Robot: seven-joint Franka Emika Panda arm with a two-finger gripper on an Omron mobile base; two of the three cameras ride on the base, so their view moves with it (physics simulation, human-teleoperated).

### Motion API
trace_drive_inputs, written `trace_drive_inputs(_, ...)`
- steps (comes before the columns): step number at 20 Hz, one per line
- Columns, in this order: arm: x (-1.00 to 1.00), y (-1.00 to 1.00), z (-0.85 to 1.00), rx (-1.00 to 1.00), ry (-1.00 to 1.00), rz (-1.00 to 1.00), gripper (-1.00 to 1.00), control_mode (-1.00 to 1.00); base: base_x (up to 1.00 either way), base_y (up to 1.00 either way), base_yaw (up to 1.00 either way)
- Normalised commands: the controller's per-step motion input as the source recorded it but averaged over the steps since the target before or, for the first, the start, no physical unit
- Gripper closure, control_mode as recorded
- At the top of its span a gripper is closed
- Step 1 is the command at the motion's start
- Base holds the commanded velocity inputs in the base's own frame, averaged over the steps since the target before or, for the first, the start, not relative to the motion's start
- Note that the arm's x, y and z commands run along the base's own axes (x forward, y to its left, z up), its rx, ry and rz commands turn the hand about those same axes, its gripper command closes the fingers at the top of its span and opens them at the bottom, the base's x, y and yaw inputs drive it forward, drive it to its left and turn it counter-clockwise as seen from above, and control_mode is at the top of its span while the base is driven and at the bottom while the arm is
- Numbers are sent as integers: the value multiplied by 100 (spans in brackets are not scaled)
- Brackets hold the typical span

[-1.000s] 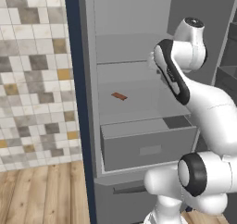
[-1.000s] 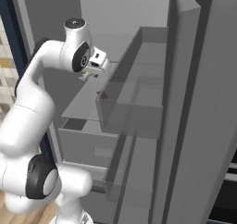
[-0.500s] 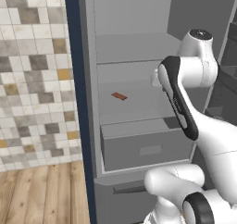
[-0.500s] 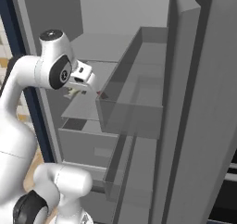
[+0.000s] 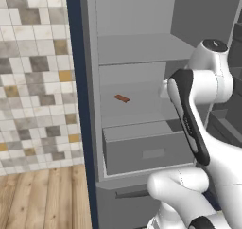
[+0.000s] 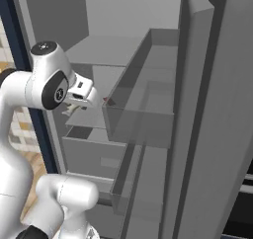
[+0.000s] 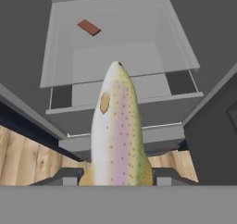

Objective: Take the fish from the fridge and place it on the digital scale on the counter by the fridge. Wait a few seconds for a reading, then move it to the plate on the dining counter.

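the fish is a pale, speckled piece with a yellow-green back, a pinkish stripe down its middle and small dark dots all over; an orange-tan oval patch sits near its pointed head. in the hand view it stands between the two dark finger tips of the gripper, whose jaws are closed on its wider middle, with the head pointing away from the hand toward the fridge. the fish is held in the air in front of the open fridge, clear of the shelves.

the hand view looks along the fish at the grey shelf and the wide grey drawer, with a flat reddish-brown bar lying on the shelf toward its back left corner. wooden floor shows below the fridge's front edge.

the left base view shows the same bar on the middle shelf, the drawer under it, a tiled wall to the left, and the white arm covering the hand. the right base view shows the gripper from the side, just in front of the shelves and beside the open door's grey bin; the fish itself is too small to tell there.
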Motion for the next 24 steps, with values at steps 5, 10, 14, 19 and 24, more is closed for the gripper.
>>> trace_drive_inputs(5,-10,0,-7,0,0,0,100,-100,0,0,0)
trace_drive_inputs(10,-1,0,0,0,0,0,100,100,-3,0,0)
trace_drive_inputs(14,0,0,0,0,0,0,100,100,-46,62,-3)
trace_drive_inputs(19,0,0,0,0,0,0,100,100,-45,89,-28)
trace_drive_inputs(24,0,0,0,0,0,0,100,100,-42,11,-78)
